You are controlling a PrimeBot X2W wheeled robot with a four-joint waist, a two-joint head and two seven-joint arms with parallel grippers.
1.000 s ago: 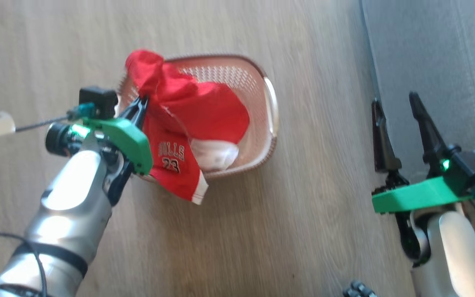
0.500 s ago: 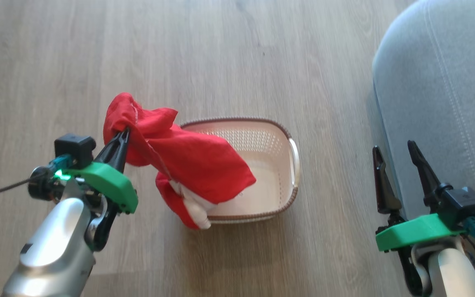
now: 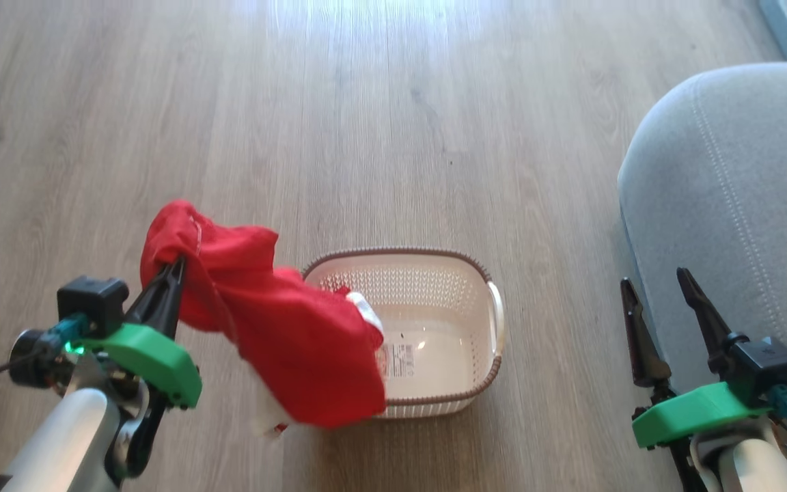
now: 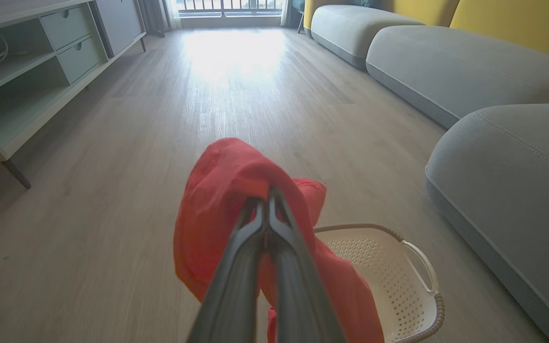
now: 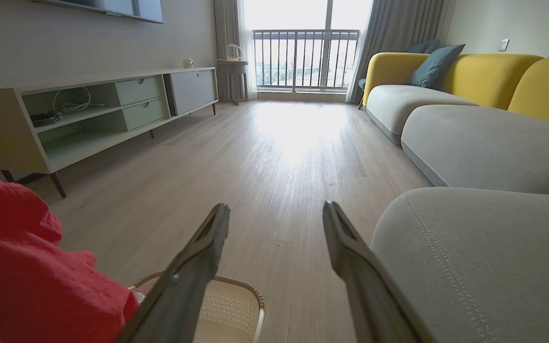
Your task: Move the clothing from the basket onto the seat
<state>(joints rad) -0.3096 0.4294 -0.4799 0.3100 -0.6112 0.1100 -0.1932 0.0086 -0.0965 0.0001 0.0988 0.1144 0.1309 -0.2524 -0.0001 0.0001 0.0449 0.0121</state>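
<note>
The clothing (image 3: 284, 348), a bundle of red fabric with some white at its lower edge, is held up off the floor (image 3: 366, 102), pinched at its top between the closed fingers of the left hand (image 3: 173, 268). Its loose lower part is draped across the left end of the basket (image 3: 477, 272); whether the fabric touches the rim cannot be told. Inside the basket, bare cream plastic and a sticker label (image 3: 404, 359) are exposed, and a scrap of red and white is seen by the left wall, seemingly part of the hanging bundle. The lift out of the basket is therefore judged to be done or all but done. The seat (image 3: 742, 205) is found to the right, beyond the basket and well apart from the clothing, so the carry across and the release onto the cushion are judged to be left. The right hand (image 3: 654, 280) is held wide open with nothing in it, just beside the seat's rounded edge.
</note>
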